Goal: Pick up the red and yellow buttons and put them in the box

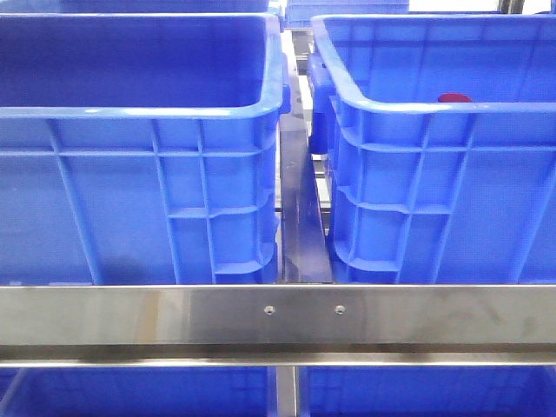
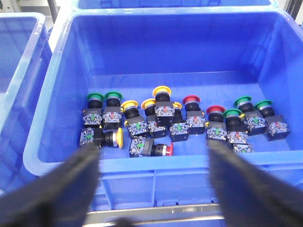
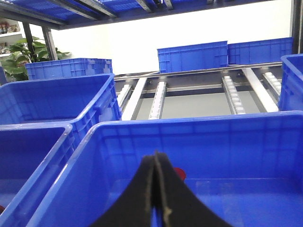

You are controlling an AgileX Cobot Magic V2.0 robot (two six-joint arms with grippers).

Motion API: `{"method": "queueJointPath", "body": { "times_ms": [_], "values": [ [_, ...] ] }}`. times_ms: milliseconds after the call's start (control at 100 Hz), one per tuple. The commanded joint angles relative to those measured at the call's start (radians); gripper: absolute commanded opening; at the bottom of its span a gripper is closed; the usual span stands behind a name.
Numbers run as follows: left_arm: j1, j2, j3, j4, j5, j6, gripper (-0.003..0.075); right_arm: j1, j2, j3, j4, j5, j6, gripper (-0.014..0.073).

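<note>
Left hand (image 2: 154,182): fingers spread wide, empty, poised above a blue crate (image 2: 52,142) of push-button switches. Red button (image 2: 191,100) and yellow button (image 2: 161,90) stand mid-row. Advice: descend over one cap, clear of neighbours. Right hand (image 3: 156,189): pressed closed over the receiving box (image 3: 189,125).

A steel rail (image 1: 278,314) with two screw heads runs across in front of me, left to right. Far ahead, roller tracks (image 3: 230,93) lie side by side on a metal frame. A green potted plant (image 3: 21,54) stands far off to the left. Green-capped buttons (image 2: 94,97) sit among the others.
</note>
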Motion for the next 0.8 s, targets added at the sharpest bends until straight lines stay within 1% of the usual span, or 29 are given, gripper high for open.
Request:
{"method": "queueJointPath", "body": {
  "times_ms": [0,160,360,600,790],
  "values": [
    [0.002,0.027,-0.027,0.000,-0.098,-0.002,0.0548,-0.003,0.004,-0.027,-0.010,-0.002,-0.008,-0.0067],
    [0.002,0.123,-0.050,-0.021,-0.107,-0.002,0.0548,-0.003,0.004,-0.027,-0.010,0.001,-0.008,-0.0067],
    [0.002,0.350,-0.137,-0.034,-0.110,0.001,0.0548,-0.003,0.004,-0.027,-0.010,0.024,-0.008,-0.0067],
    [0.002,0.646,-0.307,-0.038,-0.112,0.052,0.0548,-0.003,0.004,-0.027,-0.010,0.041,-0.008,-0.0067],
    [-0.006,0.842,-0.440,-0.049,-0.070,0.074,0.0548,-0.003,0.004,-0.027,-0.010,0.041,-0.008,-0.0067]
  ]
}}
